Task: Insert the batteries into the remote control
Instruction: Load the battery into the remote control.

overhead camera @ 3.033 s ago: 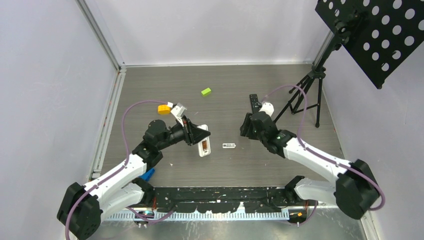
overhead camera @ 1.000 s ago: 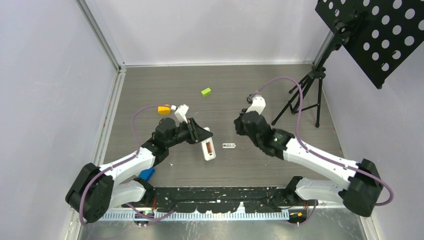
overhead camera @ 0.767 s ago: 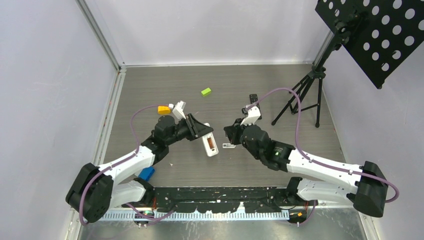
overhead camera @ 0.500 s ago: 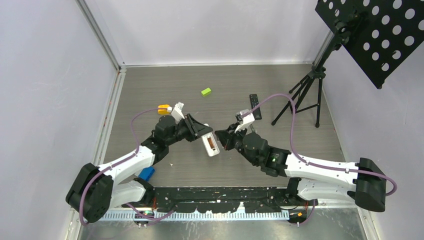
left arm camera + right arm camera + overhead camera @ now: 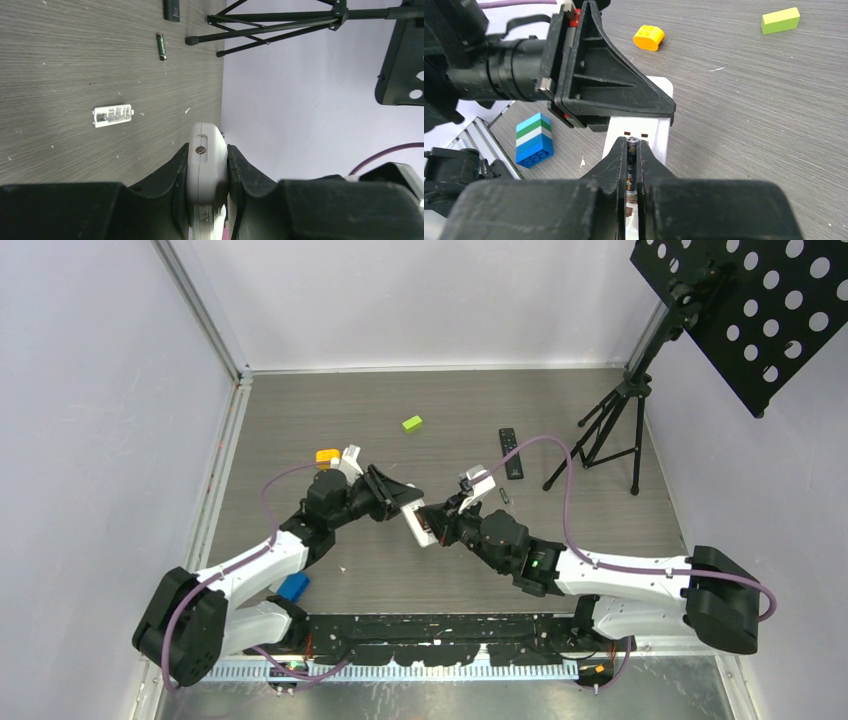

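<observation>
My left gripper (image 5: 402, 504) is shut on a white remote control (image 5: 420, 524) and holds it off the table; from the left wrist its rounded end (image 5: 204, 159) sits clamped between the fingers. The right gripper (image 5: 440, 524) is shut on a dark battery (image 5: 632, 151), tip pointing at the remote's open back (image 5: 659, 134), just under the left gripper. A second battery (image 5: 503, 496) lies on the table, also seen from the left wrist (image 5: 160, 46). The white battery cover (image 5: 113, 115) lies flat on the table.
A black remote (image 5: 511, 452) lies by the tripod (image 5: 610, 430) that carries a perforated black board (image 5: 750, 310). An orange brick (image 5: 327, 457), a green brick (image 5: 412, 423) and a blue brick (image 5: 293, 587) lie around. Walls close off the left, back and right.
The right arm has swung left from near the black remote to the white remote, carrying the battery. The left gripper has shifted the remote slightly to meet it.
</observation>
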`<state>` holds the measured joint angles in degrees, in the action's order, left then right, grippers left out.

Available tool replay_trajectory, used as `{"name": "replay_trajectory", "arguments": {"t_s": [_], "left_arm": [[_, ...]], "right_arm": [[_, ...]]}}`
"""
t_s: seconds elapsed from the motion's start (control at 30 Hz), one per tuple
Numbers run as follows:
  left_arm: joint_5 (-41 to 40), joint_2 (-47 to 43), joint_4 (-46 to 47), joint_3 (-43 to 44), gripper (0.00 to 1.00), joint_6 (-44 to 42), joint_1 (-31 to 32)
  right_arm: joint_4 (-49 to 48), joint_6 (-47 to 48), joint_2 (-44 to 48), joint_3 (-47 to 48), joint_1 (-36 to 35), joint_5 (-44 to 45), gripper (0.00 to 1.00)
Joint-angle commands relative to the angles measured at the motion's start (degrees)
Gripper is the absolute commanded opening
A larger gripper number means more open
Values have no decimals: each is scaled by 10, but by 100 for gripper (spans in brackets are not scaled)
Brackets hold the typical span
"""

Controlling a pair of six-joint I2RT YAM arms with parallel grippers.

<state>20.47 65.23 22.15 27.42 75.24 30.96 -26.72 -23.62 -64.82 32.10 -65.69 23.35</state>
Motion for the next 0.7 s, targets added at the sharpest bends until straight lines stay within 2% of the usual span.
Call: {"name": "replay_trajectory", "arguments": {"t_s": [0.0,0.2,0.33,0.53,0.67], "left_arm": [[40,0,57,-2,0,53,-6],[50,10,76,-6,0,63,-10],[51,12,76,-6,0,60,-13],[53,13,73,-4,0,51,-17],[53,12,67,-2,0,44,-18]], "right_arm": [[-82,36,-12,-16,-4,0,8],[-91,58,-13,-30,-3,-16,13],[-74,64,6,-37,-4,-38,20],[-34,64,34,-32,-4,-60,22],[-18,52,48,-29,-4,-64,28]]}}
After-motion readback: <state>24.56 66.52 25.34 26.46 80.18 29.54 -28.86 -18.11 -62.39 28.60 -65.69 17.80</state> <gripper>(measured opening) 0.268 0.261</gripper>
